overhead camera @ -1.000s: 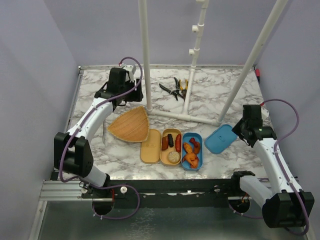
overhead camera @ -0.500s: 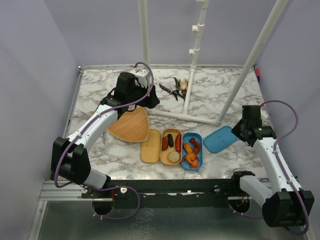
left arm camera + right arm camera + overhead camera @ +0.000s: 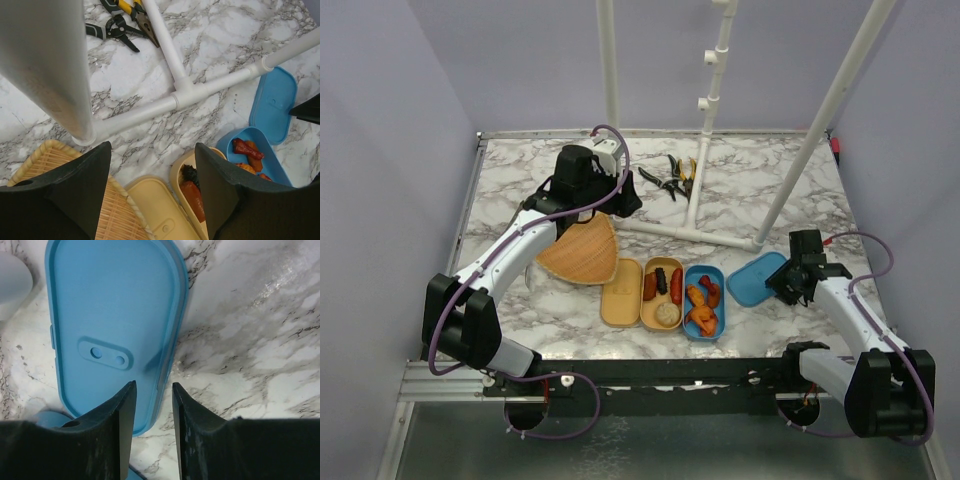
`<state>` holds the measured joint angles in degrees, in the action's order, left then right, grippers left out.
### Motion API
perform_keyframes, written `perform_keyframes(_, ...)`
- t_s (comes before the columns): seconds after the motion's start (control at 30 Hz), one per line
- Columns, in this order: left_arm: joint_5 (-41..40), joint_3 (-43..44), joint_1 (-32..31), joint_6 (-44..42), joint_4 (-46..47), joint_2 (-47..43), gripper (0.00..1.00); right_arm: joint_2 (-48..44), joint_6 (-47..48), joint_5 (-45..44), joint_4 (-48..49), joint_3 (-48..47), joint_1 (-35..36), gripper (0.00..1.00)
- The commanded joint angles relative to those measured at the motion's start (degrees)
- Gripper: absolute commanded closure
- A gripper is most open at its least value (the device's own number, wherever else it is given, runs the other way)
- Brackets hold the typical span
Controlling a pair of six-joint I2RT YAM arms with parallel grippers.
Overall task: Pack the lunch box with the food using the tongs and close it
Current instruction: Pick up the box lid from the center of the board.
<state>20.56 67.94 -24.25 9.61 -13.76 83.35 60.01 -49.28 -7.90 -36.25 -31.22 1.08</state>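
Observation:
The lunch box is two open halves. The beige box (image 3: 663, 293) holds red and dark sausage bits and a beige ball. The blue box (image 3: 705, 300) holds orange and red pieces (image 3: 246, 148). The beige lid (image 3: 620, 293) lies left of them and the blue lid (image 3: 760, 277) right. My right gripper (image 3: 154, 384) is open, low over the blue lid's (image 3: 112, 325) right rim, one finger on each side of it. My left gripper (image 3: 152, 147) hangs wide open and empty above the wicker tray (image 3: 582, 250). Only a thin grey sliver of the tongs (image 3: 527, 281) shows beside my left arm.
A white PVC frame (image 3: 692, 232) stands on the marble table behind the boxes, one post (image 3: 50, 65) right beside my left gripper. Black-and-yellow pliers (image 3: 670, 178) lie at the back. The table's right edge is close to my right arm.
My right gripper has dropped down to the blue lid's edge and its jaws have parted from shut. The left arm swung right over the tray, then held still.

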Motion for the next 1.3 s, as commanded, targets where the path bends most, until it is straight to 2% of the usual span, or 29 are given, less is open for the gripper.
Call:
perform_keyframes(0.0, 0.62, -0.80, -0.39, -0.16, 1.28, -0.22, 0.31, 0.39, -2.74, -1.37, 2.58, 1.69, 0.24, 0.62)
perform_keyframes(0.53, 0.71, -0.80, -0.38, -0.36, 1.28, -0.07, 0.31, 0.48, -7.52, -4.66, 5.76, 6.33, 0.24, 0.65)
perform_keyframes(0.83, 0.68, -0.88, -0.36, -0.53, 1.20, -0.06, 0.31, 0.21, -11.42, -4.36, 8.72, 9.85, 0.24, 0.78)
perform_keyframes(0.87, 0.70, -0.89, -0.38, -0.52, 1.27, -0.06, 0.31, 0.01, -11.67, -4.31, 8.80, 10.19, 0.24, 0.81)
perform_keyframes(0.93, 0.71, -0.88, -0.41, -0.49, 1.23, -0.07, 0.31, -0.39, -11.73, -4.16, 9.19, 10.70, 0.24, 0.97)
perform_keyframes(0.97, 0.71, -0.88, -0.38, -0.48, 1.24, -0.04, 0.31, -0.52, -11.72, -4.14, 8.95, 10.74, 0.24, 0.99)
perform_keyframes(1.1, 0.76, -0.93, -0.54, -0.38, 1.21, -0.03, 0.31, -3.51, -11.70, -4.70, 7.13, 10.49, 0.24, 1.00)
perform_keyframes(1.27, 0.80, -0.88, -1.26, -0.38, 1.26, 0.01, 0.31, -13.01, -11.94, -5.04, 3.77, 10.12, 0.24, 1.00)
